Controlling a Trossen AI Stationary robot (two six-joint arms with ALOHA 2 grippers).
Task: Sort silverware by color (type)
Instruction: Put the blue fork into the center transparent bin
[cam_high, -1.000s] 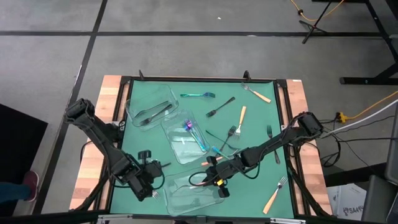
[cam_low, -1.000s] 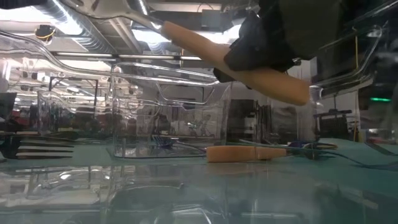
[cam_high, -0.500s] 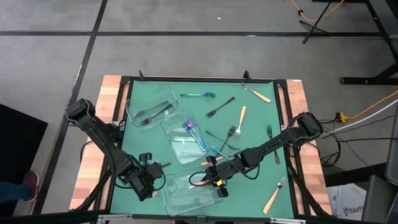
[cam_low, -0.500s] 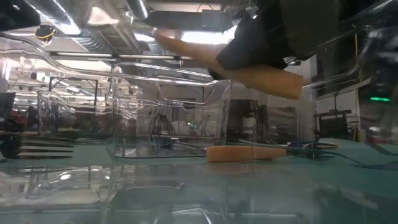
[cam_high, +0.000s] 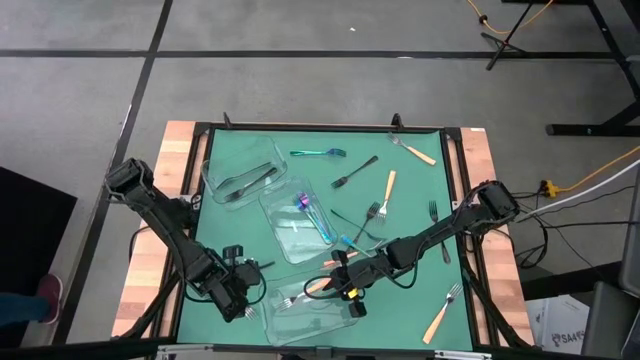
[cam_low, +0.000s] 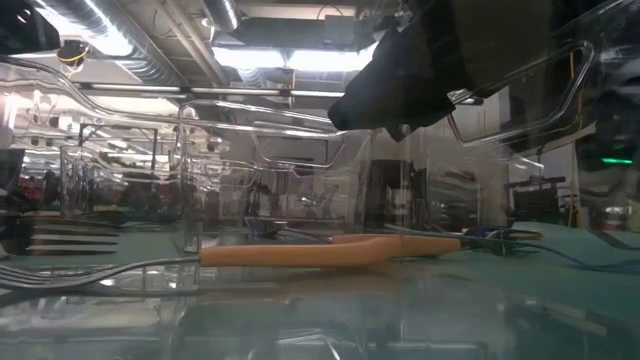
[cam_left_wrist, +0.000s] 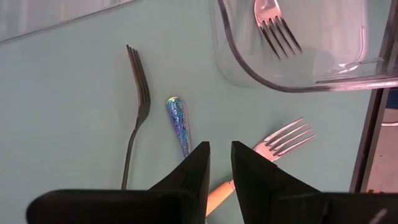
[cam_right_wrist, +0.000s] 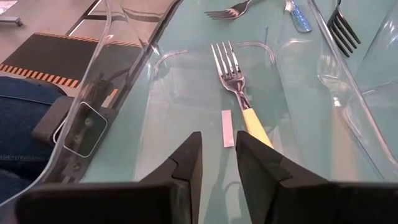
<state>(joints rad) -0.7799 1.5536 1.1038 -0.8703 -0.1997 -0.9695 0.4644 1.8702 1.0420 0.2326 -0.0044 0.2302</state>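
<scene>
Three clear containers sit on the green mat (cam_high: 400, 190): the far container (cam_high: 240, 167) holds one black utensil (cam_high: 250, 182), the middle container (cam_high: 297, 220) two iridescent pieces, and the near container (cam_high: 310, 310) one orange-handled fork (cam_high: 303, 291). The right gripper (cam_high: 352, 296) hovers above that fork, fingers apart and empty. The left gripper (cam_high: 243, 296), beside the near container, looks slightly parted, holding nothing

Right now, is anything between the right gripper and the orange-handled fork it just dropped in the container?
No. In the right wrist view the right gripper stands open just above the orange-handled fork, which lies alone on the container floor.
</scene>
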